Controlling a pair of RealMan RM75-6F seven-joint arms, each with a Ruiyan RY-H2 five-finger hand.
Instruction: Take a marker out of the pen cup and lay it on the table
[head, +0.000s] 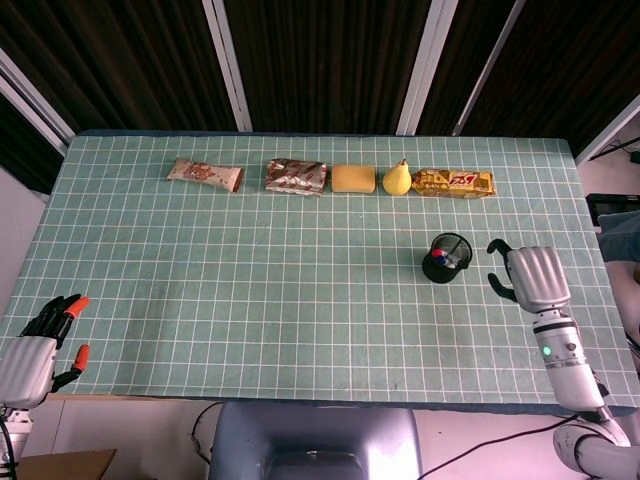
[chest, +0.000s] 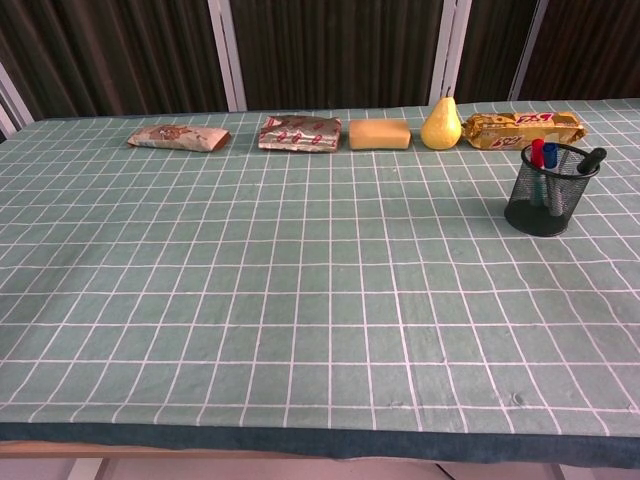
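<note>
A black mesh pen cup (head: 448, 258) (chest: 546, 191) stands upright right of the table's middle. It holds a red marker (chest: 537, 153), a blue marker (chest: 550, 153) and a black marker (chest: 593, 160). In the head view my right hand (head: 533, 276) hovers just right of the cup, apart from it, fingers curled and holding nothing. My left hand (head: 38, 346) hangs off the table's near left corner, empty with fingers apart. The chest view shows neither hand.
Along the far side lie a snack bar (head: 204, 174), a foil wrapper (head: 296, 176), a yellow sponge (head: 353, 178), a pear (head: 398, 179) and a gold packet (head: 454, 183). The green grid cloth (head: 250, 290) covers the table.
</note>
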